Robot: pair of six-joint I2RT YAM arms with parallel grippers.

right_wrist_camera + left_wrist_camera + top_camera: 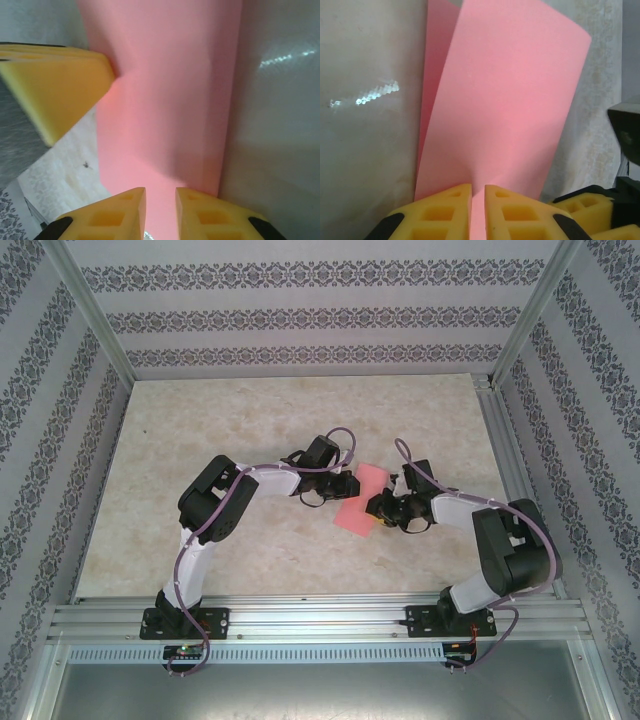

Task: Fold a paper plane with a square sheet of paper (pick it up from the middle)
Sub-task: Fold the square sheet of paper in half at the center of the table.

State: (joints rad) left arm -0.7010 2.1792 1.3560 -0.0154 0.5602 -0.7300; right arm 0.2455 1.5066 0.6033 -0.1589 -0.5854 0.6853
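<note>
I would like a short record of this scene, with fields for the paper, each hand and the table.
paper: square sheet of paper, pink-red, doubled over, with a second layer showing behind the front one; no plane shape yet
place: middle of the table, between the two arms
left hand: shut on the sheet's near edge
right hand: fingers on either side of the sheet with a small gap; grip not certain
arms: reaching toward each other from opposite sides of the sheet
</note>
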